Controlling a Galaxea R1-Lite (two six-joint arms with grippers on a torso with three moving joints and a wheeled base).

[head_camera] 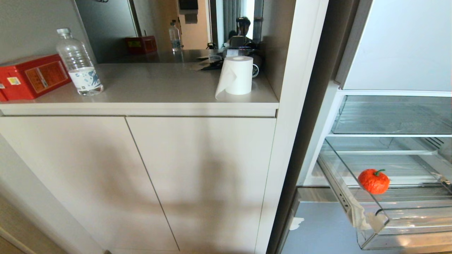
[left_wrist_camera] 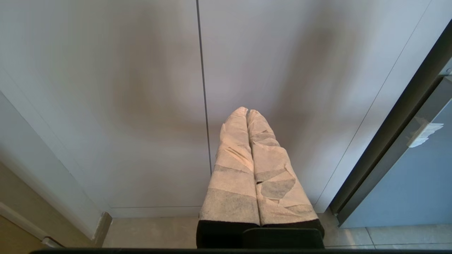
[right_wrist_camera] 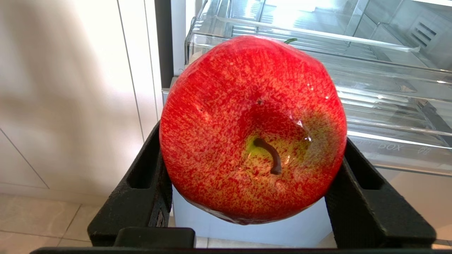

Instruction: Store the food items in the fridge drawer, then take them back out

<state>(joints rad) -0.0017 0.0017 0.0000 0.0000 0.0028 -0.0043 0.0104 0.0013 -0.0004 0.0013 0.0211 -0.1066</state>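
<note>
The right hand (right_wrist_camera: 252, 197) is closed on a glossy red toy apple (right_wrist_camera: 252, 128) with yellow-green speckles and a short dark stem. The apple sits between the two black fingers (right_wrist_camera: 141, 197), touching both, and it fills most of the right wrist view. The hand with the apple is in front of the open fridge, outside the wide clear plastic drawer with ribbed floor (right_wrist_camera: 388, 106), which is pulled out behind it. A small green stem tip shows just above the apple's edge in this view.

In the head view neither arm is visible. The same clear drawer (head_camera: 406, 215) stands pulled out of the pale blue-grey fridge (head_camera: 399, 46), and an orange-red round toy fruit with a green stem (head_camera: 373, 181) lies inside it, near the drawer's left side wall. Above it is another clear drawer (head_camera: 392, 120).

The left hand (left_wrist_camera: 247, 111) is shut, its two fingers, wrapped in pale tape, pressed together and holding nothing. It points toward the white cabinet doors (left_wrist_camera: 141, 106) beside the fridge.

On the beige tabletop (head_camera: 159, 88) above the cabinet stand a clear plastic water bottle (head_camera: 78, 63), a red box (head_camera: 33, 76) and a white roll of paper towel (head_camera: 236, 76).
</note>
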